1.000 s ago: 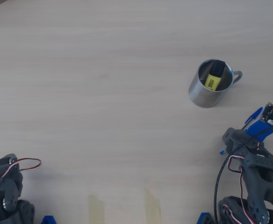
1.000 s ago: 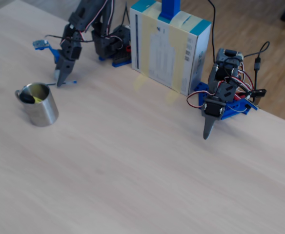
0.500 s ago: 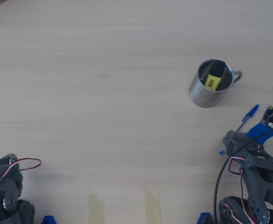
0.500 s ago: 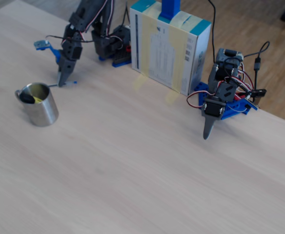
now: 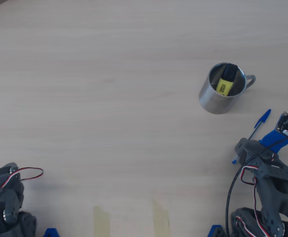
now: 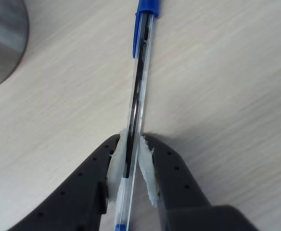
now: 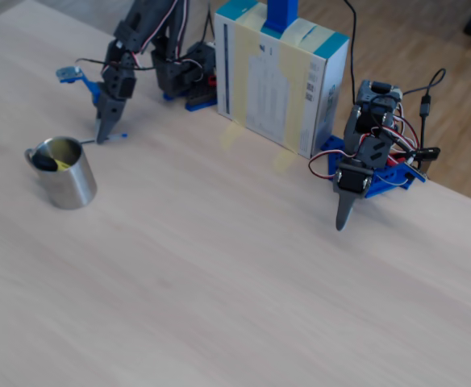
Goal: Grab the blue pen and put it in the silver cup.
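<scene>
The blue pen, clear barrel with a blue cap, runs up the wrist view. My gripper is shut on its lower barrel, the white pads pressing both sides. In the overhead view the blue pen lies slanted at the right edge, cap end toward the silver cup, with my gripper at its lower part. The silver cup stands upright a little in front of my gripper in the fixed view. The silver cup's wall shows at the wrist view's top left. The pen is still on the table.
A yellow-and-black highlighter leans inside the cup. A second arm stands at the right in the fixed view, its gripper pointing down at the table. A white and teal box stands between the two arms. Two tape strips mark the near table edge.
The wrist has shifted slightly right and down in the overhead view, uncovering the pen's blue cap end. The cup and the second arm have not moved.
</scene>
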### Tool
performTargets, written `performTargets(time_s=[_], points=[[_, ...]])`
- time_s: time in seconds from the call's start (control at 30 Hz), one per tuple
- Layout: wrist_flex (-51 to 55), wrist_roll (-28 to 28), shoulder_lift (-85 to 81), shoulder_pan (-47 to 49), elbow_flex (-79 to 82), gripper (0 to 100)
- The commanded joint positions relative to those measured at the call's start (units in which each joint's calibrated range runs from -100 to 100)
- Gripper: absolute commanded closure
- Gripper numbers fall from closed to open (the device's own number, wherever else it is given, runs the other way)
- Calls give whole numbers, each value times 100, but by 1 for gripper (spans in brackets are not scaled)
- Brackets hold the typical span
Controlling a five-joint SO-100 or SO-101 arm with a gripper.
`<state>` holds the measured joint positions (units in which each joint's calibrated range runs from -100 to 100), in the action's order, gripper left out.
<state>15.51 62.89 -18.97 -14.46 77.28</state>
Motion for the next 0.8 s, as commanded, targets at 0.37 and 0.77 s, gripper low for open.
performTargets(time_s=[0.37,0.77], points=[[75,15,-123,24,123,94],[92,-11,-547,33,150,94]])
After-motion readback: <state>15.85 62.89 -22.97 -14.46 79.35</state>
